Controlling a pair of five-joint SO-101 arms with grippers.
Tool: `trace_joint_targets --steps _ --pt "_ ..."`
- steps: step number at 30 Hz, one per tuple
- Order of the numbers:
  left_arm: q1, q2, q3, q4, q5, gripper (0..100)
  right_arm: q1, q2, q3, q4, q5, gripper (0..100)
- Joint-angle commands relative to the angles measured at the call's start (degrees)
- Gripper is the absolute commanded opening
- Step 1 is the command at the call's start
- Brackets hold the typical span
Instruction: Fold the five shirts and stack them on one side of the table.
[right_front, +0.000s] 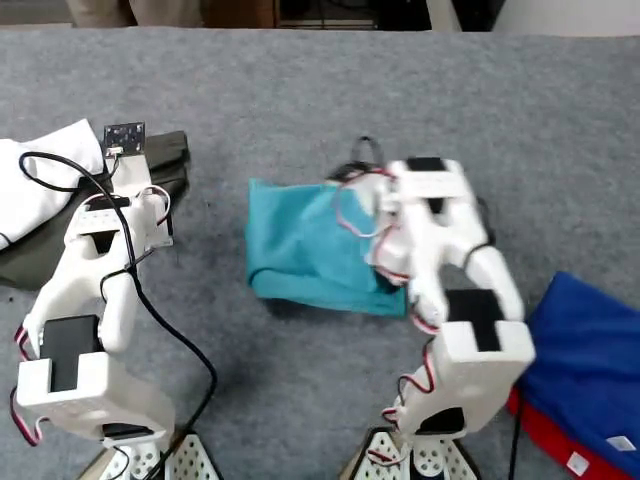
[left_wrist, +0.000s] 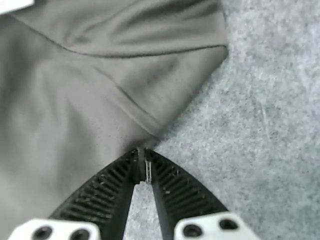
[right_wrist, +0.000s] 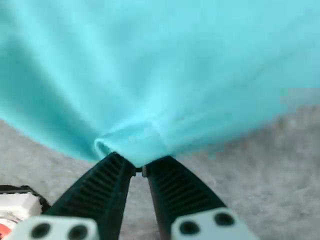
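Pinches the far right edge of the teal shirt (right_front: 300, 250) in the right claw (right_wrist: 140, 167), the rest lying leftward; clamps the left claw (left_wrist: 142, 160) on the hem of the dark shirt (left_wrist: 75, 75).

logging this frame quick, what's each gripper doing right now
left gripper: closed, pinching the edge of the dark shirt
right gripper: closed on a fold of the teal shirt

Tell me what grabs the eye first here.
A teal shirt lies bunched mid-table, its edge pinched by the right gripper. At the table's left edge the left gripper pinches a dark shirt beside a white shirt. A blue shirt lies at the right edge.
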Motion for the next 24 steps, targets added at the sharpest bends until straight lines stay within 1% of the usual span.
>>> trace_joint_targets --steps 1,5,9,12,14,15,17,19,21,24 --pt "0.35 -2.68 -0.26 -0.79 0.44 2 6.81 -5.32 0.04 0.00 1.76 0.4" --pt "0.35 -2.68 -0.26 -0.79 0.44 2 6.64 -12.35 -1.63 1.41 1.85 0.4" --pt "0.35 -2.68 -0.26 -0.79 0.53 2 2.59 -19.38 -1.80 2.46 1.76 0.5" --pt "1.05 -3.12 -0.35 -0.70 0.62 2 -0.13 -21.67 -1.71 3.08 1.67 0.5" --pt "3.52 -3.47 -1.14 0.26 0.70 2 -1.80 -21.67 -1.45 2.73 0.88 0.5" --pt "5.10 -4.26 -2.73 2.37 0.70 2 -2.86 -21.32 -1.19 2.55 0.09 0.5" --pt "9.14 -6.37 -6.59 9.41 1.14 2 -5.32 -19.91 -0.84 2.55 -0.70 0.5" --pt "14.15 -7.87 -9.85 14.77 4.31 2 -6.55 -17.98 -0.04 2.11 -0.79 0.5" --pt "18.90 -8.31 -12.66 16.79 7.03 2 -6.11 -15.87 1.27 0.18 -1.85 0.5" --pt "23.47 -8.04 -15.38 16.18 9.49 2 -3.56 -12.79 4.79 -4.04 -2.11 0.5"
